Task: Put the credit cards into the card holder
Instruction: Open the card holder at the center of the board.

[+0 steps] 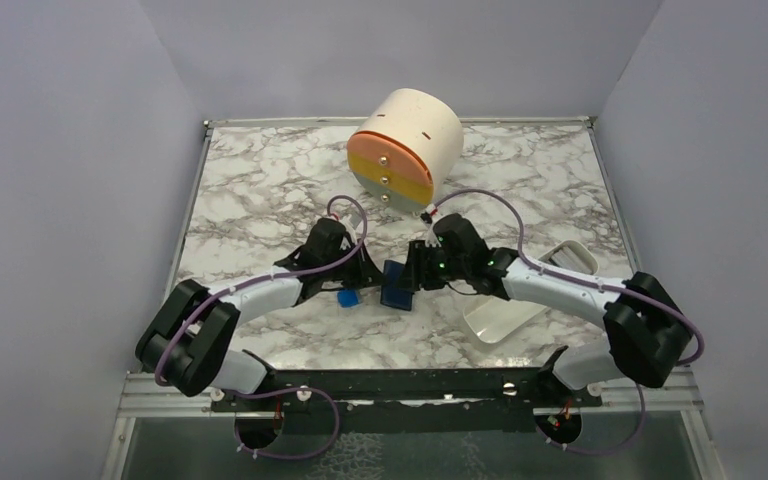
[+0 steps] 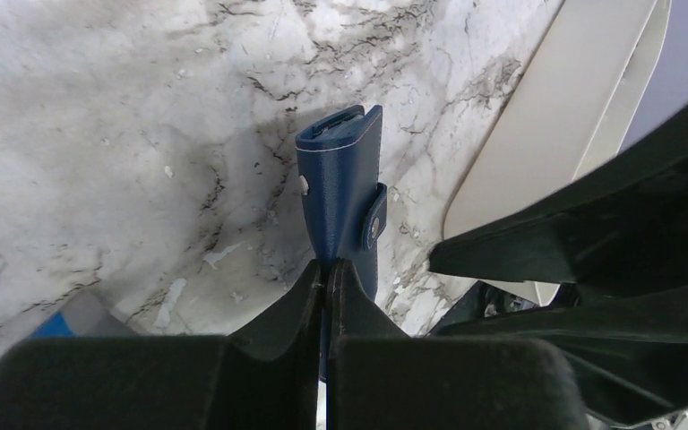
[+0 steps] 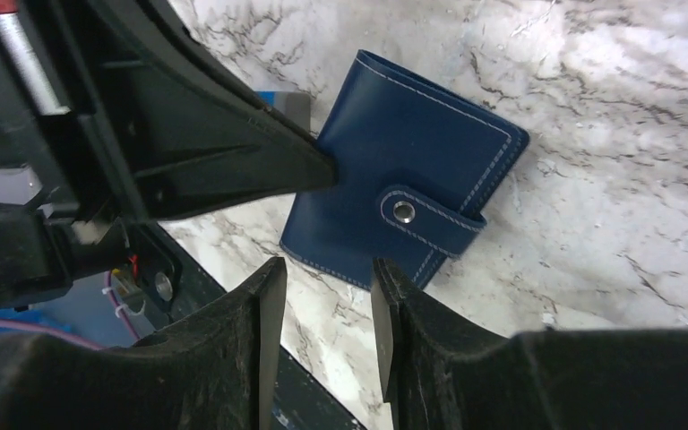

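Left gripper [image 2: 327, 267] pinches the snapped-shut card holder [image 2: 345, 188] by 1 edge, over the marble table [image 1: 260, 180], near its middle. Right gripper [image 3: 327, 270] has its jaws spread just beside the card holder's lower edge, gripping nothing.

legible text: none | brands, numbers, signs: none readable | card holder [image 3: 394, 152]: plain navy face, unmarked snap | views checked: all three

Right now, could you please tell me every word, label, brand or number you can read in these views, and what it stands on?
None can be read. The navy card holder shows only stitching and a plain metal snap. The round cream container, the white tray and the blue block bear no visible lettering.
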